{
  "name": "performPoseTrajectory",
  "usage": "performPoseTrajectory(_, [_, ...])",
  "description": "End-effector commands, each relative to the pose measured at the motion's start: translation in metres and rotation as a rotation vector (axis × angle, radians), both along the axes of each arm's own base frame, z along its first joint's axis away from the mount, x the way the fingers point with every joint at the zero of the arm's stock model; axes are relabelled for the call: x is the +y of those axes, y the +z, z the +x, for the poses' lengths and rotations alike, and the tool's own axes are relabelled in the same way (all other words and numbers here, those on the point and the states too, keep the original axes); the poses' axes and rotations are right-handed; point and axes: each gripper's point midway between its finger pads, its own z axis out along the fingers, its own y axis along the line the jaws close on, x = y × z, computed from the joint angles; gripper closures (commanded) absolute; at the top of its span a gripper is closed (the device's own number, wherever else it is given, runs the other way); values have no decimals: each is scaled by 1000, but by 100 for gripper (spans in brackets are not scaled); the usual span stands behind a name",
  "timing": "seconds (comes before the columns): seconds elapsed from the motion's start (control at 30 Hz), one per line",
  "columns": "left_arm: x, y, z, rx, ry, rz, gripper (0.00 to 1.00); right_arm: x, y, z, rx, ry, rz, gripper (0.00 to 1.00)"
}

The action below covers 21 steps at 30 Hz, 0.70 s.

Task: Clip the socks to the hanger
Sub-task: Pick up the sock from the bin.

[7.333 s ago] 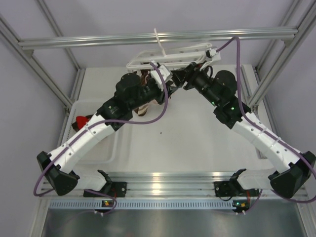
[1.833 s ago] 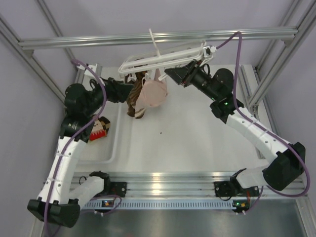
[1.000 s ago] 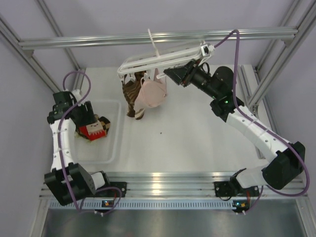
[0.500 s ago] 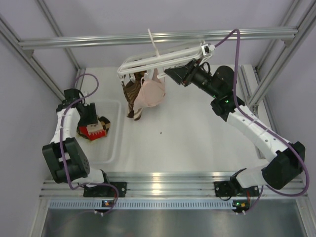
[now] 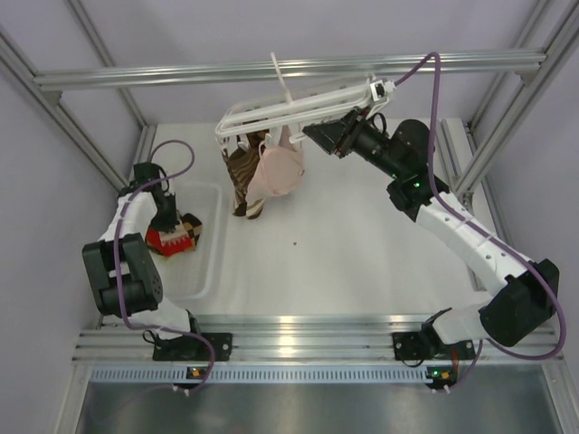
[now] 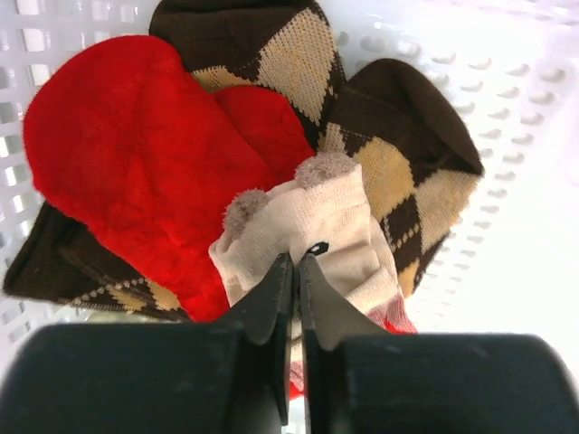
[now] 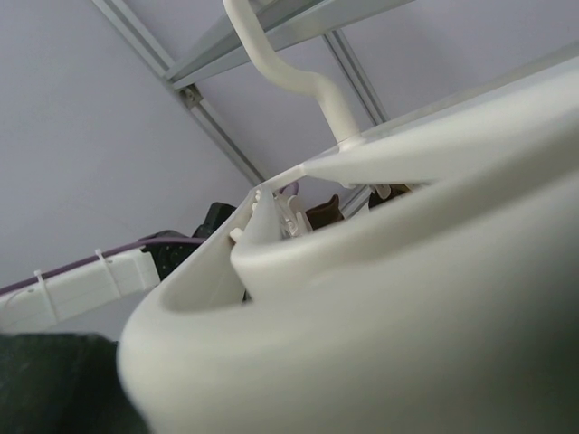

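left fingers just went from wide to pinched on cream pom-pom sock in white mesh basket: next pick underway. right fingers clamp white plastic drying hanger.

table centre open, hung socks block back-left, bin wall, sock pile hem l gripper

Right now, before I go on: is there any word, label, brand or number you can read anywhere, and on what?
No readable text in any view.
cream sock: one small black mark, part of the pattern, not a letter.
hanger, red sock, brown diamond socks, basket: no print.
lights at the arm bases: small glowing dots only, no label legible.
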Motion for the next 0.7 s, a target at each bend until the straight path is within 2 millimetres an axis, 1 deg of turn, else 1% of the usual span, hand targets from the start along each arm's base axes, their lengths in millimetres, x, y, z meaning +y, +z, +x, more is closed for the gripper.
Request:
performPoseTrajectory(0.0, [-1, 37, 4, -98, -15, 17, 94, -2, 10, 0, -27, 7, 9, 100])
performPoseTrajectory(0.03, [-4, 44, 3, -109, -24, 7, 98, -2, 11, 0, -28, 7, 10, 100])
performPoseTrajectory(0.07, [-7, 51, -4, -101, -31, -4, 100, -2, 10, 0, -27, 6, 10, 100])
performPoseTrajectory(0.1, [-8, 72, -2, -152, -37, 5, 100, -2, 9, 1, -25, 6, 9, 100])
performPoseTrajectory(0.17, [-17, 94, -7, -195, -73, -15, 100, -3, 9, 0, -23, 7, 11, 100])
performPoseTrajectory(0.2, [-20, 118, -8, -268, -94, -4, 100, -3, 8, 0, -23, 7, 11, 100])
performPoseTrajectory(0.27, [-22, 144, -10, -347, -123, 19, 100, -3, 9, -1, -21, 8, 14, 100])
performPoseTrajectory(0.3, [-24, 164, -15, -412, -136, 41, 100, -3, 8, -2, -21, 9, 12, 100])
performPoseTrajectory(0.37, [-29, 186, -20, -485, -165, 53, 100, -3, 8, -2, -20, 11, 13, 100])
performPoseTrajectory(0.4, [-32, 202, -25, -539, -183, 66, 100, -3, 9, -3, -21, 14, 15, 100])
performPoseTrajectory(0.47, [-41, 217, -29, -598, -218, 55, 100, -3, 9, -3, -24, 15, 16, 100])
performPoseTrajectory(0.5, [-45, 228, -36, -646, -231, 58, 100, -2, 9, -3, -25, 17, 14, 100])
performPoseTrajectory(0.53, [-47, 240, -34, -704, -243, 75, 100, -3, 11, -4, -27, 18, 17, 100])
performPoseTrajectory(0.57, [-50, 247, -35, -749, -267, 82, 100, -3, 11, -4, -29, 18, 17, 100])
performPoseTrajectory(0.6, [-54, 252, -43, -796, -282, 98, 100, -3, 11, -4, -29, 18, 17, 100])
performPoseTrajectory(0.63, [-54, 264, -42, -857, -303, 135, 100, -3, 10, -4, -28, 20, 16, 100])
performPoseTrajectory(0.67, [-55, 263, -45, -873, -318, 146, 100, -3, 11, -5, -28, 20, 18, 100])
